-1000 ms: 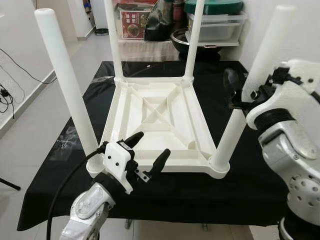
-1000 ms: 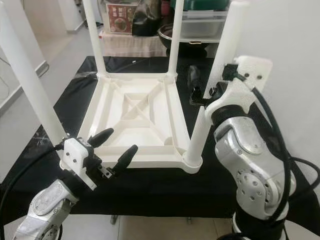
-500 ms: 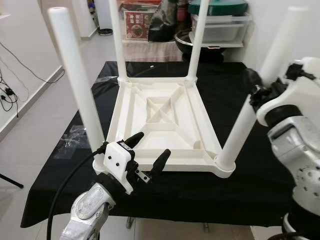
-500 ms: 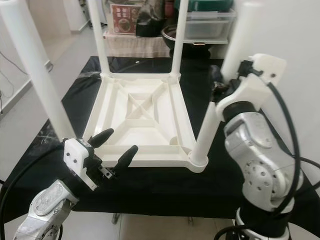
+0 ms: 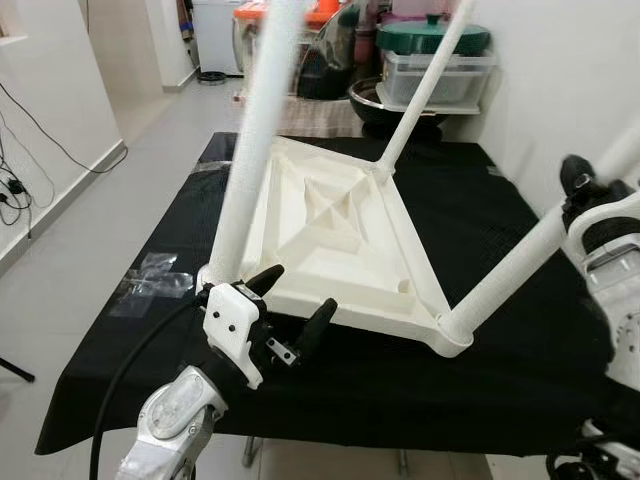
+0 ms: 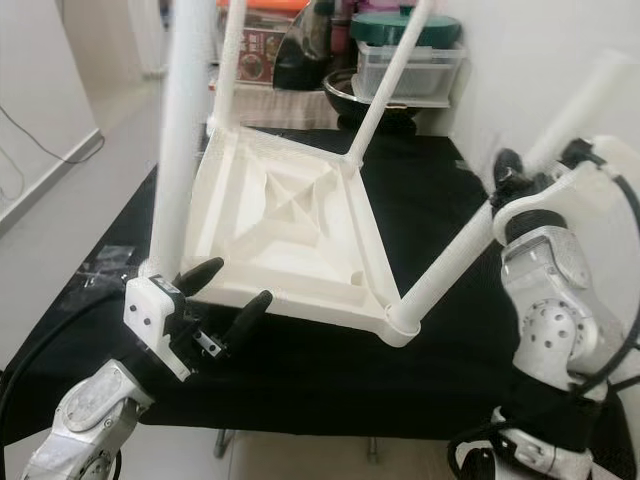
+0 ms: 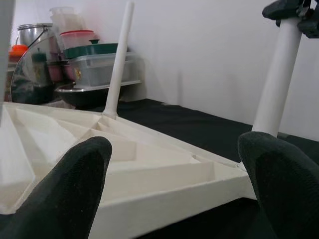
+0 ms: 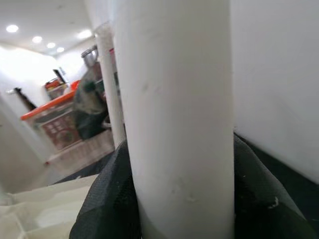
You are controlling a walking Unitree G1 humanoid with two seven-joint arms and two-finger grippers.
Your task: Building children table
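Note:
The white children's table (image 5: pixel 340 230) lies upside down and tilted on the black cloth, its legs leaning to the right. My right gripper (image 6: pixel 520 185) is shut on the near right leg (image 5: pixel 520 265), well above the corner socket; in the right wrist view its black fingers (image 8: pixel 104 199) press both sides of that leg (image 8: pixel 179 109). My left gripper (image 5: pixel 300 290) hovers open just before the front edge, beside the near left leg (image 5: pixel 255 140). In the left wrist view its gripper (image 7: pixel 174 164) has nothing between the fingers and faces the ribbed underside (image 7: pixel 124 169).
The black-covered work table (image 5: pixel 500 180) has free cloth to the right and front of the white table. Storage boxes and a pot (image 5: pixel 435 65) stand behind it. A white wall is close on the right. Crumpled plastic (image 5: pixel 150 280) lies at the left edge.
The white table has tipped so its legs now lean to the right, and my right gripper has gone right with the near right leg. The left gripper stays open in place.

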